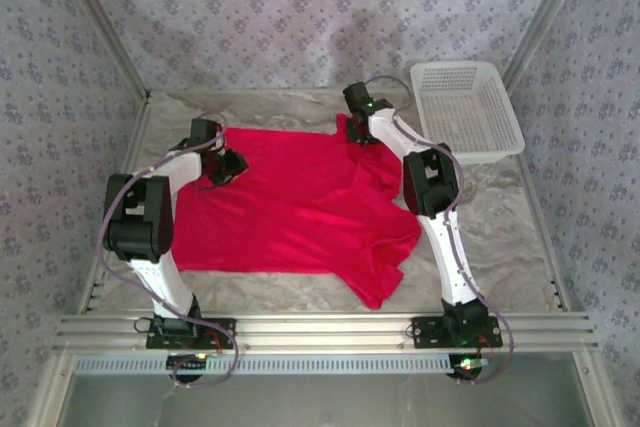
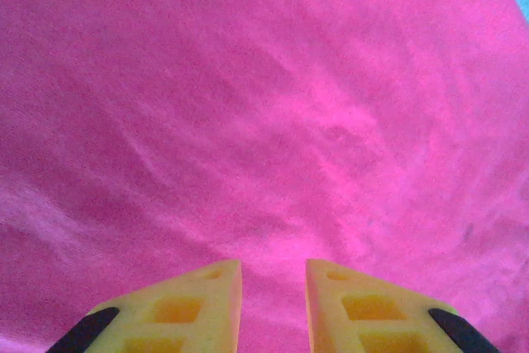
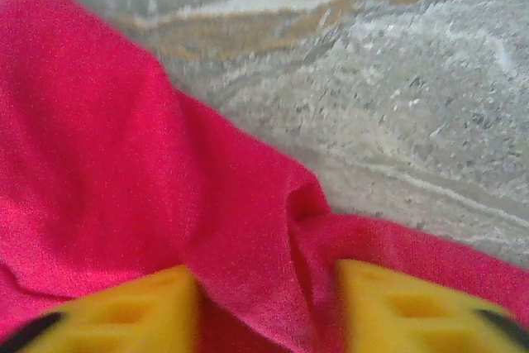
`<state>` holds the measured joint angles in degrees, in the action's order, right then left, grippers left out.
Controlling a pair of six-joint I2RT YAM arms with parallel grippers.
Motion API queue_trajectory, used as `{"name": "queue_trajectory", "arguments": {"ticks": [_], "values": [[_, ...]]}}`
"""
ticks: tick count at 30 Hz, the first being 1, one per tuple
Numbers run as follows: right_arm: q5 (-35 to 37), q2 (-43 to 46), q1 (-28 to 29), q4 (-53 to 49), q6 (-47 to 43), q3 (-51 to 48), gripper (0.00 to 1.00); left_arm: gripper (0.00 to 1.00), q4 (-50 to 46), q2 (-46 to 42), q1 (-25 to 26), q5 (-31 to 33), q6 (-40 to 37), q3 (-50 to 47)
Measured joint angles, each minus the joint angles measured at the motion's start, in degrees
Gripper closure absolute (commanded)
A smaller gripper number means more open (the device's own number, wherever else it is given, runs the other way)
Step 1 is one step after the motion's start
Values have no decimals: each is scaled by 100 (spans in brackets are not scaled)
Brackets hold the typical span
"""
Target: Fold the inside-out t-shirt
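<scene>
Where the inside-out t-shirt (image 1: 300,202) is spread flat across the middle of the table (image 1: 500,217), bare surface is left on every side: a narrow strip along the near edge, a wider band on the right, and a strip at the far side. The white mesh basket (image 1: 468,107) is set in the far right corner, clear of the cloth. The left gripper (image 1: 228,163) is placed at the shirt's far left corner, and the right gripper (image 1: 357,133) at its far edge, near the basket's left side. 1 sleeve is seen pointing toward the near right, its edge rumpled. The cloth is bright red, soft and matte, with shallow creases; the table is covered in a grey, marbled, crinkled sheet. On the left wrist view, 2 yellow wedge-shaped fingers (image 2: 198,307) are seen with a narrow gap over the cloth; whether any cloth is pinched cannot be told. On the right wrist view, a raised fold is gathered but not yet grasped between the 2 yellow fingers (image 3: 397,307), just beside the shirt's edge.
</scene>
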<state>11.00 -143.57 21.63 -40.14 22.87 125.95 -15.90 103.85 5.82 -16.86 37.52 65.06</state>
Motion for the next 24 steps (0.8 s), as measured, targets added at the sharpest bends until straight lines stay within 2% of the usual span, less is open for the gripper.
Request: {"name": "queue_trajectory", "arguments": {"ticks": [1,3,8,16,17,18,19,20,21,22,24], "values": [[-44,-13,-33,2,-13,50,94,75,-2,11,20,0,-2,0],[-94,-17,-90,-7,-61,122,100,75,-2,35,50,20,-2,2],[240,24,-122,229,-334,313,100,75,0,205,94,175,-48,0],[1550,494,247,1569,-1281,162,100,76,133,385,66,278,-92,-83],[1679,507,304,1755,-1370,170,95,76,151,385,66,278,-94,-83],[1779,507,350,1928,-1438,173,81,76,160,385,66,278,-94,-90],[1834,501,385,2094,-1482,179,58,76,177,385,66,278,-103,-101],[1836,466,396,2162,-1537,225,41,76,192,385,66,278,-109,-107],[1812,380,393,2149,-1543,382,30,76,199,385,66,278,-109,-114],[1727,184,367,2094,-1547,737,20,76,201,385,59,278,-111,-114],[1475,-232,289,1847,-1537,1491,17,76,201,385,55,278,-131,-116]]}}
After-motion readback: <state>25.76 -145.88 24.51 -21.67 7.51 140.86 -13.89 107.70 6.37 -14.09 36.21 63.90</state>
